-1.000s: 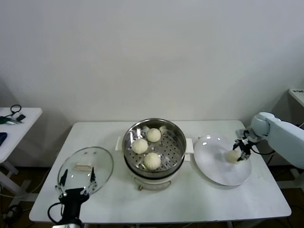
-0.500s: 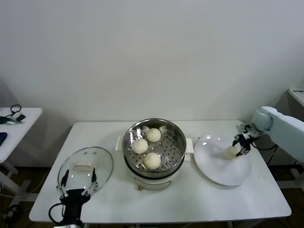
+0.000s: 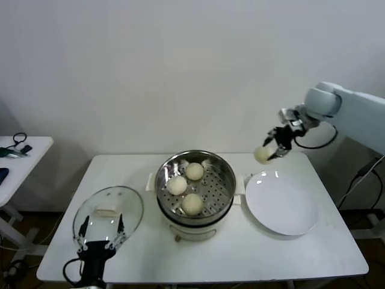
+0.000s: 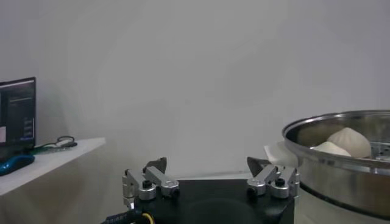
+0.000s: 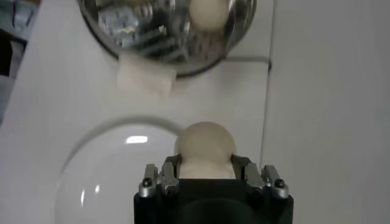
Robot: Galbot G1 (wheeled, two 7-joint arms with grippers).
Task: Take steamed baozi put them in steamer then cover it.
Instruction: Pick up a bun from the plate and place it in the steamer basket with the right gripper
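**Operator:** Where was the fourth baozi (image 3: 263,155)?

**Technician:** It sat clamped between the fingers of the right end effector (image 3: 270,150), which had closed firmly on its sides. It hung in the air, clear of the white plate (image 3: 281,208) directly below. In the right wrist view the bun (image 5: 205,148) filled the gap between both fingers, bulging past the tips.

**Operator:** And the destination?

**Technician:** The steamer (image 3: 195,186) stood below the end effector and off toward the robot's left, on the desk (image 3: 240,253). Three baozi (image 3: 184,185) already lay on its perforated floor. Open floor appeared to remain on the side of the basket nearest the end effector.

**Operator:** How should the carry be performed?

**Technician:** In my judgement: hold the grip constant, since the dough is soft and further squeeze would dent it. Travel across at that height until the bun is over the open floor, then descend inside the rim. Release only when the bun is close to the perforations, so it does not roll against its neighbours.

**Operator:** Status of the other arm?

**Technician:** The left end effector (image 3: 97,244) was parked at the near desk edge with its fingers spread fully and holding nothing. The cover (image 3: 109,214) lay flat on the desk just ahead of it, not yet needed.
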